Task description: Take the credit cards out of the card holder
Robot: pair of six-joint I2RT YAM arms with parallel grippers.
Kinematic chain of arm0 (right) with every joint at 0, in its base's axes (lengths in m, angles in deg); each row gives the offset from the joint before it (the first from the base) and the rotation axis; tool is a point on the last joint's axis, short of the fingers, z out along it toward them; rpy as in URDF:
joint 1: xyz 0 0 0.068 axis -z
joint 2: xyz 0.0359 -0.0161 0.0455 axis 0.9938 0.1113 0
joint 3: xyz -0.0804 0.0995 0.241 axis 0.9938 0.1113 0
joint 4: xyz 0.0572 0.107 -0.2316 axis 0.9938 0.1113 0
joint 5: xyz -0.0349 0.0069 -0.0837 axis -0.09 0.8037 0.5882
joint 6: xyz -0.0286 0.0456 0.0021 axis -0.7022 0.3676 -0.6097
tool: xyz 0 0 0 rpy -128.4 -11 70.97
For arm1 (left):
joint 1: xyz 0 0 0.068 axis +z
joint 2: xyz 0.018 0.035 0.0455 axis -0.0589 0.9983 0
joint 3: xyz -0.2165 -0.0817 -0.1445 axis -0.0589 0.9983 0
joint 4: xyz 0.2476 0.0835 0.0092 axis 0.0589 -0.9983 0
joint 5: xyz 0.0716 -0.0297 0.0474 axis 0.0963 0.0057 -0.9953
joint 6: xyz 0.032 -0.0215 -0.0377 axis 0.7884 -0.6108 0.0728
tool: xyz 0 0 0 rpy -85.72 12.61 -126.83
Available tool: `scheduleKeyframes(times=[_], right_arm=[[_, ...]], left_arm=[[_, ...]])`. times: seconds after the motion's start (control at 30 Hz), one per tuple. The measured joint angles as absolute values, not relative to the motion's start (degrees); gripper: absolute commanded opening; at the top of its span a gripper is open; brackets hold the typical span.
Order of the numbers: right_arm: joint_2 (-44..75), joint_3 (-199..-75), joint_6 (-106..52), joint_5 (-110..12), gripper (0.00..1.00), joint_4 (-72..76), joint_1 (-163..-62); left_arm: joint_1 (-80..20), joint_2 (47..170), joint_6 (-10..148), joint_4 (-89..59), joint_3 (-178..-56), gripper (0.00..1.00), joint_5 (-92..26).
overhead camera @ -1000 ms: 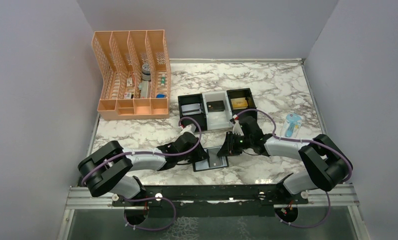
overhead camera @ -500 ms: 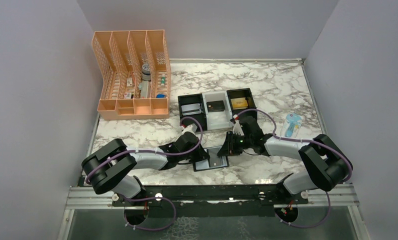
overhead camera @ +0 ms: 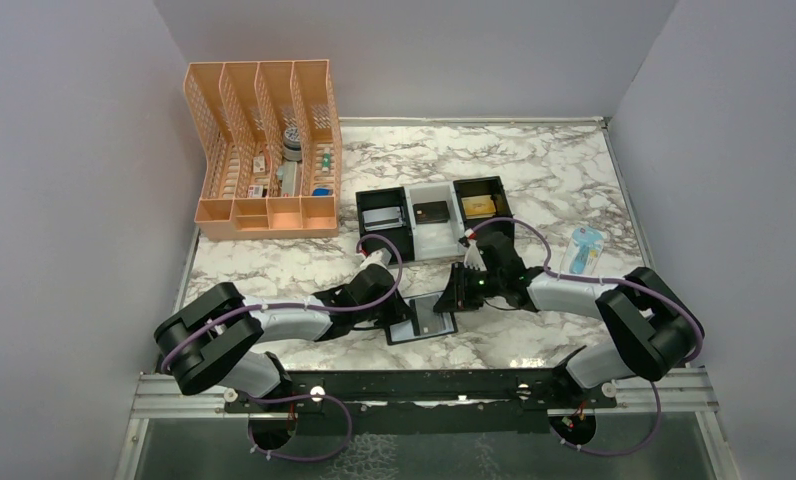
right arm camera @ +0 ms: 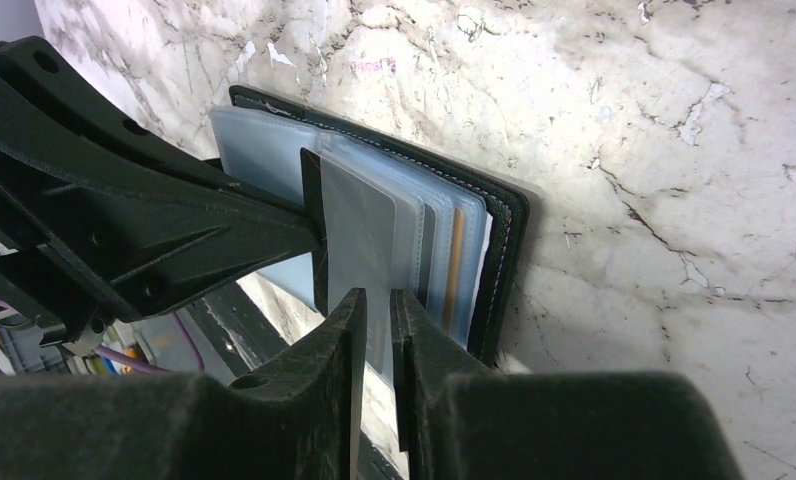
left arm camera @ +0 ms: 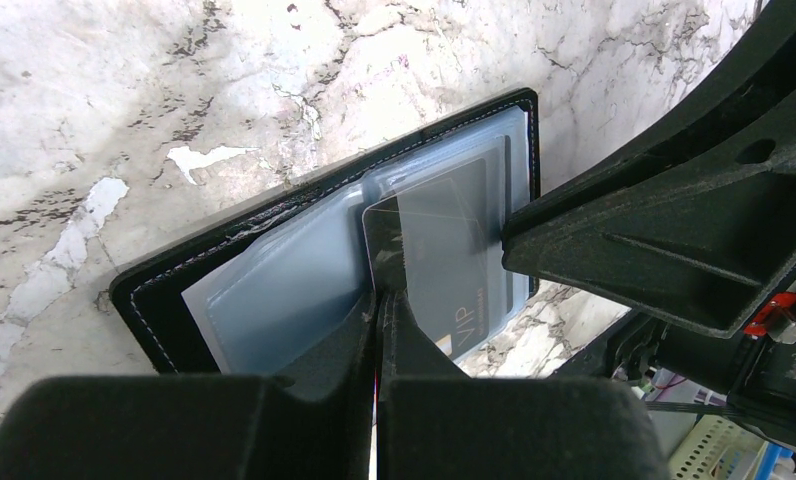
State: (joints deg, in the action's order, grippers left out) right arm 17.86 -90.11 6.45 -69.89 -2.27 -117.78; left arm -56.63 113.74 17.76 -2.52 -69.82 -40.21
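Near the front edge of the bench (overhead camera: 534, 180), between the two arms, the card holder (overhead camera: 422, 318) lay open with its clear sleeves fanned. The left gripper (left arm camera: 382, 300) was pinched shut on a corner of the dark grey card (left arm camera: 444, 250), which sat mostly inside its sleeve. The right gripper (right arm camera: 377, 300), almost closed, nipped a clear sleeve (right arm camera: 359, 230). Edges of other cards (right arm camera: 454, 265) showed in the further sleeves, so the emptying looked well underway, with some left to pull.

Black joints, pale grey links on left arm (overhead camera: 284, 322) and right arm (overhead camera: 574, 293); purple cables (overhead camera: 379, 242) loop alongside
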Motion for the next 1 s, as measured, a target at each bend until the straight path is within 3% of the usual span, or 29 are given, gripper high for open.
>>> scheduleKeyframes(times=[0.63,1.0], right_arm=[[15.2,-93.1,2.4,-70.6,0.24,3.6,-117.8],[20.5,-93.2,2.8,-74.6,0.23,0.6,-117.7]], left_arm=[[-56.6,113.7,18.0,-2.4,-69.8,0.00,-40.2],[-56.6,113.8,17.9,-2.3,-69.8,0.20,-40.1]])
